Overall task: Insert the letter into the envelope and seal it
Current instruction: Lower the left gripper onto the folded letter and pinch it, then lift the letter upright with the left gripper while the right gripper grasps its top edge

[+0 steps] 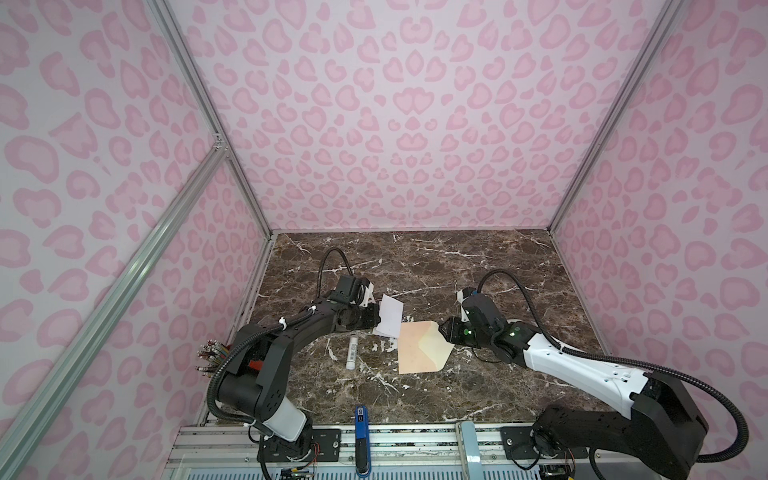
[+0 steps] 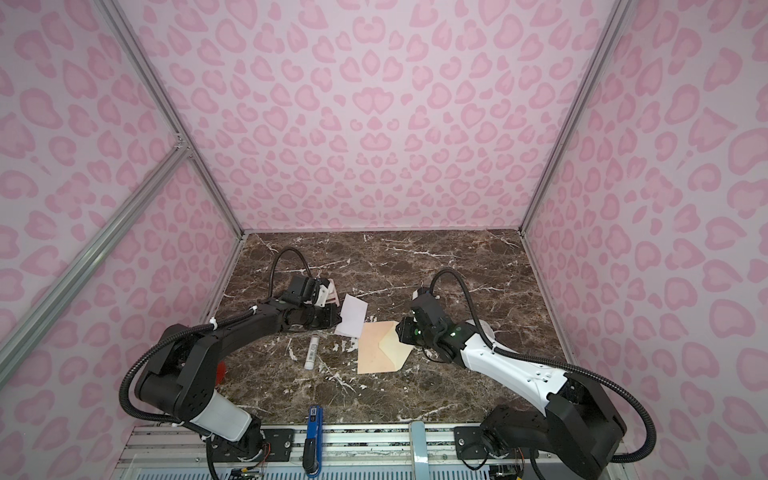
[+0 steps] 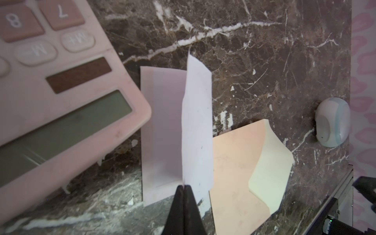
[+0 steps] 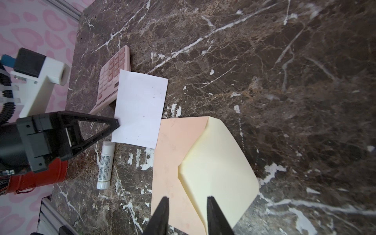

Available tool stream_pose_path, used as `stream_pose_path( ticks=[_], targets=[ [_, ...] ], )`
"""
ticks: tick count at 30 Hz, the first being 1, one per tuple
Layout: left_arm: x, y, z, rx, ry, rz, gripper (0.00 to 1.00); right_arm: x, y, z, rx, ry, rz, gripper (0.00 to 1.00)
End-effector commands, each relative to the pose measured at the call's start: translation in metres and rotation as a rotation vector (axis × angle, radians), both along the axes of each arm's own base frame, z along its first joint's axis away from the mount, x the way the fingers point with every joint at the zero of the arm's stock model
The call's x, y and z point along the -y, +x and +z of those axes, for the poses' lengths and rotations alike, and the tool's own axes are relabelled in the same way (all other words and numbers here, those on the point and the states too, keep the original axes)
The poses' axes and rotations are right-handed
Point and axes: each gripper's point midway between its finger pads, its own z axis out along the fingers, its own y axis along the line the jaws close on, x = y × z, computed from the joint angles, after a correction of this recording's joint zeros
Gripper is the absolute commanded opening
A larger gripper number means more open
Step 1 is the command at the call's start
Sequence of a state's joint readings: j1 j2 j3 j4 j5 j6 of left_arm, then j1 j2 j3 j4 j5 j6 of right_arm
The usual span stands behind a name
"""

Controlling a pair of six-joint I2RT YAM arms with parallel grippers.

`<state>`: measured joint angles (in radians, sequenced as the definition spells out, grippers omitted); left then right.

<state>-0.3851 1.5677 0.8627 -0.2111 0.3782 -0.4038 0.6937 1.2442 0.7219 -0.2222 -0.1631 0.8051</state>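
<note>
our left arm [image 1: 291, 328] lies low, left gripper [image 3: 184, 187] pinching an edge of the letter [image 1: 391, 316]; right gripper [image 4: 187, 201], half spread, hovers over the envelope [image 1: 409, 353], at the letter's five o'clock in a top view.

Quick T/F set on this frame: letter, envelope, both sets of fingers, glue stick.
1. The left fingers are shut on an edge of the letter. True.
2. The letter is inside the envelope. False: it is outside, pinched by the left fingers.
3. The envelope's flap is open. True.
4. The glue stick stands upright. False: it lies on its side on the table.
5. The right fingers are clamped shut. False: they stand apart at the flap.
</note>
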Motion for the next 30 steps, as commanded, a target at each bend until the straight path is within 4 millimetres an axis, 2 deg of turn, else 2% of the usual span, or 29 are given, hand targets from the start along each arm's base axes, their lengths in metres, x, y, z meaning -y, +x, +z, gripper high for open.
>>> stream_pose_path(
  ticks=[1, 9, 14, 17, 22, 30],
  targets=[
    [0.006, -0.001, 0.017, 0.026, -0.057, -0.011, 0.04, -0.011, 0.004, 0.013, 0.040, 0.080, 0.017, 0.36],
    [0.018, -0.011, 0.073, 0.106, -0.199, -0.044, 0.04, -0.035, 0.007, 0.036, 0.098, 0.274, 0.076, 0.50],
    [0.027, -0.020, 0.113, 0.164, -0.293, -0.072, 0.04, -0.047, 0.013, 0.049, 0.133, 0.371, 0.102, 0.54],
    [0.033, -0.025, 0.131, 0.182, -0.347, -0.088, 0.04, -0.055, 0.015, 0.057, 0.152, 0.434, 0.124, 0.57],
    [0.040, -0.032, 0.149, 0.200, -0.422, -0.104, 0.04, -0.067, 0.019, 0.068, 0.176, 0.491, 0.163, 0.61],
    [0.048, -0.040, 0.168, 0.218, -0.497, -0.125, 0.04, -0.074, 0.026, 0.070, 0.174, 0.559, 0.181, 0.64]
  ],
)
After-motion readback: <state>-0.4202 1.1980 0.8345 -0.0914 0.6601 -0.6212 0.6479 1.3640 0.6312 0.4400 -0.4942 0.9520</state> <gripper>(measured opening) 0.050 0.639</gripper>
